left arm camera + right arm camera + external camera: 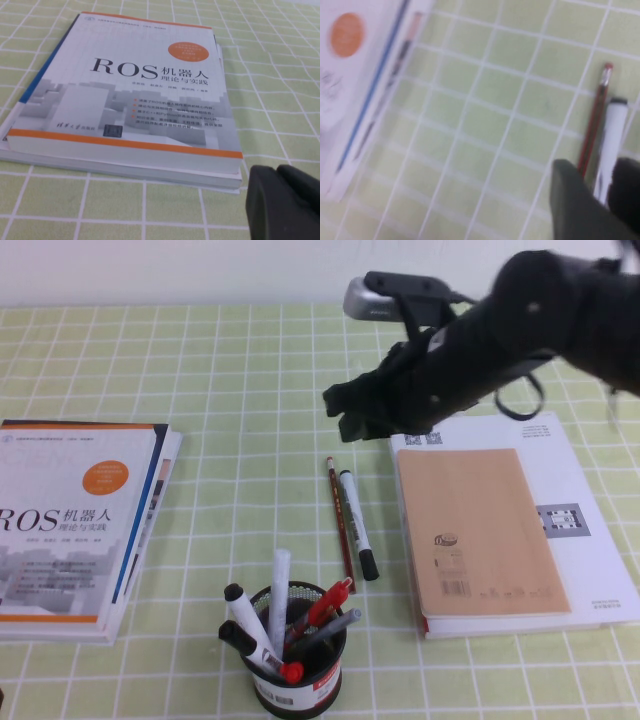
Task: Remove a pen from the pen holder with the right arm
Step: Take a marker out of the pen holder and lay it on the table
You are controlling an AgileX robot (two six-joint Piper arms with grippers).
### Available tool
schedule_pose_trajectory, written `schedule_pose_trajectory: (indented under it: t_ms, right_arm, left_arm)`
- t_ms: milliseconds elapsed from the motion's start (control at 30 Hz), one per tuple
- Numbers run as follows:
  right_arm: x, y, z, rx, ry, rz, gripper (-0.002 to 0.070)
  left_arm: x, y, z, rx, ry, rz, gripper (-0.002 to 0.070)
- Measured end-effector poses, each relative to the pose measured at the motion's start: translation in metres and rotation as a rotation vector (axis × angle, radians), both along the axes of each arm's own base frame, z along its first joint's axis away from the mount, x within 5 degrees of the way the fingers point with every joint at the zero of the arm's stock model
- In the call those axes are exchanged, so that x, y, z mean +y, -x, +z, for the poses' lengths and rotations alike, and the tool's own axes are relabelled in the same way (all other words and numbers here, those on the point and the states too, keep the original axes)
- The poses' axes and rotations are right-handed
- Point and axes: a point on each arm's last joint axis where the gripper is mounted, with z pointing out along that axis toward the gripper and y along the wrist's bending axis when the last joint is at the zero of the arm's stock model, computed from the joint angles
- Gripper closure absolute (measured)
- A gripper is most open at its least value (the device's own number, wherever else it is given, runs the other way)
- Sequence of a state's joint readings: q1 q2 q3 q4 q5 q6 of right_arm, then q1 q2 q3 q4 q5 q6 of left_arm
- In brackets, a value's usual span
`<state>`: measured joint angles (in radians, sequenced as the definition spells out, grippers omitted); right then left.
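A black mesh pen holder [300, 680] stands near the table's front edge, with several pens and markers sticking out of it. On the table beyond it, a white marker [355, 520] with a black cap lies beside a red pencil [340, 525]. My right gripper [340, 410] hovers above the far ends of these two, open, with nothing between its fingers. In the right wrist view the marker [612, 130] and pencil [597, 115] show on the table past the right gripper [594, 172]. My left gripper [277, 172] is shut, low by the ROS book [135, 95].
The ROS book [70, 520] lies at the left on a thinner book. An orange notebook [480, 530] rests on a white book [590, 490] at the right. A green checked cloth [230, 390] covers the table.
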<state>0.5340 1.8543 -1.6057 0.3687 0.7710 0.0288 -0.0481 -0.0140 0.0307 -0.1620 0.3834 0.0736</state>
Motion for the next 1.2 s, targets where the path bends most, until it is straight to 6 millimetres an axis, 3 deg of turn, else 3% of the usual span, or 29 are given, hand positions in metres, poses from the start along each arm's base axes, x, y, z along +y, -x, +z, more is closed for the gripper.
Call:
schedule_pose_trajectory:
  t_ms: [100, 200, 433, 600, 767, 1000, 1100, 1200]
  right_arm:
    - [-0.018, 0.037, 0.023, -0.032, -0.008, 0.017, 0.0633]
    - [-0.041, 0.073, 0.037, -0.061, 0.002, 0.025, 0.0673]
    - [-0.085, 0.143, 0.048, -0.144, 0.009, 0.060, 0.0686]
    - [-0.103, 0.177, 0.045, -0.116, 0.014, 0.084, 0.0687]
    - [-0.110, 0.190, 0.048, -0.122, 0.043, 0.130, 0.0688]
    - [-0.116, 0.185, 0.043, -0.216, 0.132, 0.163, 0.0688]
    - [-0.129, 0.186, 0.032, -0.276, 0.131, 0.096, 0.0688]
    - [-0.153, 0.199, 0.013, -0.378, 0.131, 0.022, 0.0688]
  left_arm:
    - [0.000, 0.000, 0.000, 0.000, 0.000, 0.000, 0.0683]
    - [0.000, 0.000, 0.000, 0.000, 0.000, 0.000, 0.0683]
    - [0.000, 0.000, 0.000, 0.000, 0.000, 0.000, 0.0683]
    - [0.000, 0.000, 0.000, 0.000, 0.000, 0.000, 0.0683]
    - [0.000, 0.000, 0.000, 0.000, 0.000, 0.000, 0.0683]
    - [0.000, 0.000, 0.000, 0.000, 0.000, 0.000, 0.0683]
    - [0.000, 0.000, 0.000, 0.000, 0.000, 0.000, 0.0683]
    - [0.000, 0.000, 0.000, 0.000, 0.000, 0.000, 0.0683]
